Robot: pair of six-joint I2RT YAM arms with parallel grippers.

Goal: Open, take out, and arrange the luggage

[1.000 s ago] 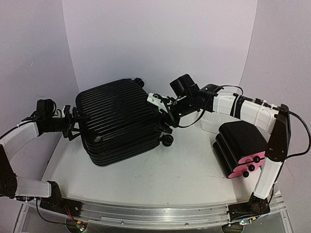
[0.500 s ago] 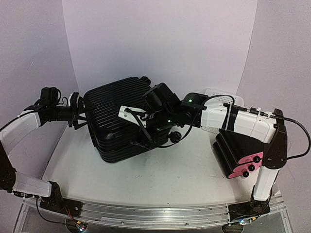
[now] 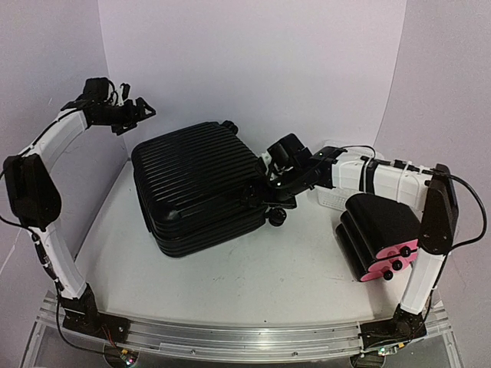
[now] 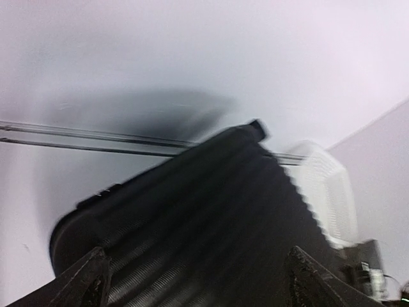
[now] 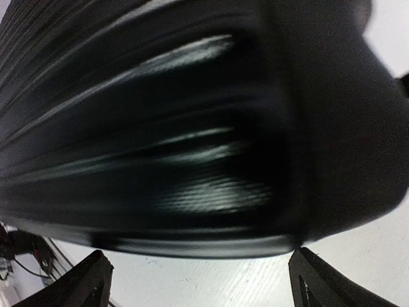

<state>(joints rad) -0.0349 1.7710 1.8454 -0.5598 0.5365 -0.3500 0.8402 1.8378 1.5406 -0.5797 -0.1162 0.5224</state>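
Note:
The luggage [image 3: 196, 188], a large black ribbed hard-shell suitcase, lies flat and shut on the white table, one small wheel [image 3: 276, 218] at its right corner. My left gripper [image 3: 144, 110] is open and empty, raised high above the suitcase's back left corner. Its blurred wrist view looks down on the ribbed shell [image 4: 204, 230] between the wide-apart fingers [image 4: 89, 281]. My right gripper [image 3: 259, 195] is open and empty, close against the suitcase's right side, level with the seam. In the right wrist view the shell [image 5: 192, 128] fills the frame above the spread fingers [image 5: 313, 281].
A smaller black box with pink drawer fronts [image 3: 381, 234] stands at the right, beside my right arm. A white mesh basket [image 3: 331, 195] sits behind it, and also shows in the left wrist view [image 4: 326, 192]. Walls close off the left, back and right.
My left arm has lifted from the suitcase's left side up to the back left. My right arm has drawn back from over the lid to the right side. The suitcase shifted slightly.

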